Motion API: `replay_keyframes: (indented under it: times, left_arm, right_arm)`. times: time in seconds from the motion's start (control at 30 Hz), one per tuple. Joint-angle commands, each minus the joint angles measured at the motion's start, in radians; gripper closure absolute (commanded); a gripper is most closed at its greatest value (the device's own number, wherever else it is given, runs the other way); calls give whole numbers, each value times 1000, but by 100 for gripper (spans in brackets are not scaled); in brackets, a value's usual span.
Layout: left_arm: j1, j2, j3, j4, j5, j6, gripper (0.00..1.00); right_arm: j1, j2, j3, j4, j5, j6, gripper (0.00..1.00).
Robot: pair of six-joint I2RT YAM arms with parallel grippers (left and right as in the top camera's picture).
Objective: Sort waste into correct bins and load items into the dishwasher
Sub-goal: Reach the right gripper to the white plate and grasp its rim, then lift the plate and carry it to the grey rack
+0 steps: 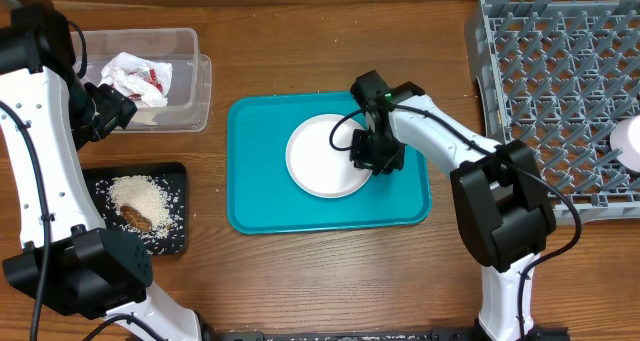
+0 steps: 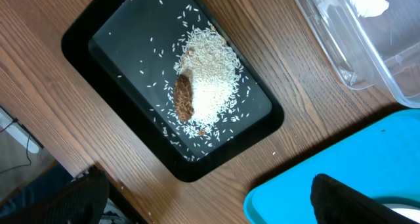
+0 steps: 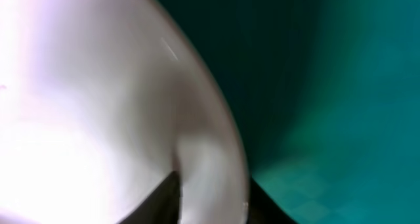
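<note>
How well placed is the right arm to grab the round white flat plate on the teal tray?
Probably yes. The round white flat plate lies alone on the teal plastic serving tray, nothing covers it, and the right arm's jaws sit at its rim, seemingly one on either side.

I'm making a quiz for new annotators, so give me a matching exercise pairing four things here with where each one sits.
Things:
1. white plate
2. crumpled napkin
3. rice
4. dish rack

Places:
A. in the black tray
B. at the table's right end
C. on the teal tray
D. in the clear tub

Pairs: 1-C, 2-D, 3-A, 4-B
</note>
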Motion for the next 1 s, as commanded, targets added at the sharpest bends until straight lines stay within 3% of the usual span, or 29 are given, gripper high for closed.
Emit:
replay_keyframes:
  times: [0.0, 0.1, 0.37, 0.67, 0.8, 0.97]
  left_arm:
    - [2, -7, 2, -2, 1, -6, 0]
    - [2, -7, 2, -2, 1, -5, 0]
    - [2, -7, 2, -2, 1, -6, 0]
    - [2, -7, 2, -2, 1, -6, 0]
    - [2, -7, 2, -2, 1, -6, 0]
    - [2, -7, 2, -2, 1, -5, 0]
  right_arm:
    - [6, 20, -34, -4, 55, 47, 84]
    - [-5, 18, -22, -35, 56, 46, 96]
    - [-106, -11, 179, -241, 75, -38, 96]
    - [-292, -44, 636, -512, 373, -45, 96]
    - [-383, -44, 782, -477, 538, -44, 96]
    - [-468, -41, 789, -288, 761, -45, 96]
